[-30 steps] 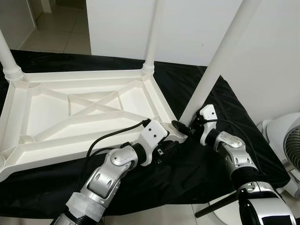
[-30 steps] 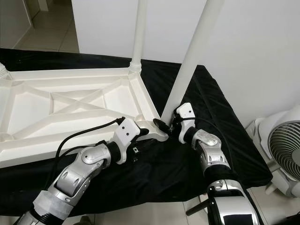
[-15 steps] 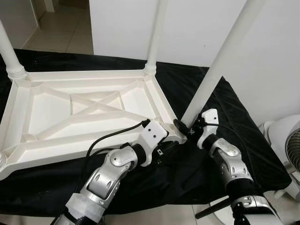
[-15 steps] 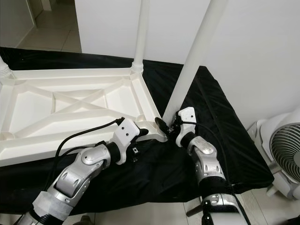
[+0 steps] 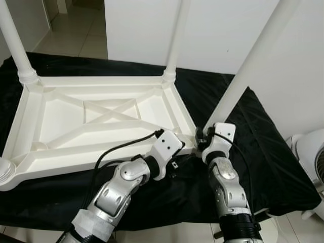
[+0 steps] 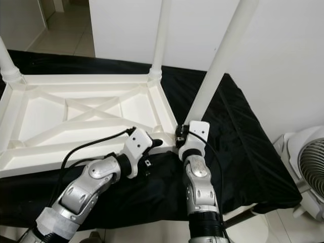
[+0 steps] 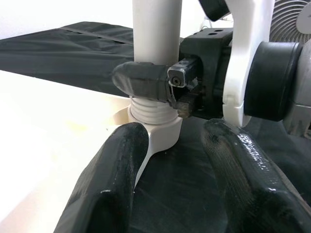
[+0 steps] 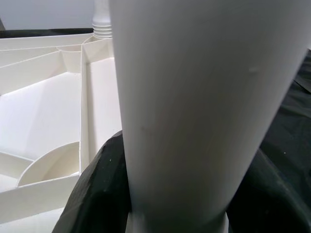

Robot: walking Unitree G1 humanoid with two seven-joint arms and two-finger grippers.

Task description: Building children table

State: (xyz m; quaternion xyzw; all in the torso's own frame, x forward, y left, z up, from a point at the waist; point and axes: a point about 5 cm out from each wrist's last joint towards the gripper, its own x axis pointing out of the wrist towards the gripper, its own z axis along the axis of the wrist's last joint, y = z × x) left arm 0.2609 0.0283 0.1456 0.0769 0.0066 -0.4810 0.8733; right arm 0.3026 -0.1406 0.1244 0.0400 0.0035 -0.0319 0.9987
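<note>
White plastic tabletop [image 5: 96,126] lay upside down on a black cloth [image 5: 263,152], ribbed underside up with a cross brace in the middle. The leg [image 5: 243,76] at the near right corner socket stood leaning up and to the right; its threaded end [image 7: 153,112] sat in the corner socket [image 7: 163,133], threads partly showing above the rim. Two other legs were upright in their sockets: far right leg [image 5: 174,40] and far left leg [image 5: 17,45]. A further white socket or leg stub showed at the near left corner [image 5: 4,171].

My right gripper [image 5: 202,139] was at the base of the near right leg, fingers clamped around it just above the threads; in the left wrist view one taped finger [image 7: 146,80] wrapped the front of the leg. In the right wrist view the leg ran between my two black fingers [image 8: 99,179], both touching it.

My left gripper [image 7: 180,160] sat just beside the same corner, low over the cloth, fingers apart. One finger [image 7: 116,165] was over the tabletop's near rim, the other [image 7: 238,165] was off to the side over the cloth, holding nothing. Left forearm [image 5: 121,182] reached in from the near edge, black cable [image 5: 121,149] looping over the tabletop rim.

White wall behind, tiled floor [image 5: 76,35] far left, white fan [image 6: 309,172] on the right beside the cloth.
</note>
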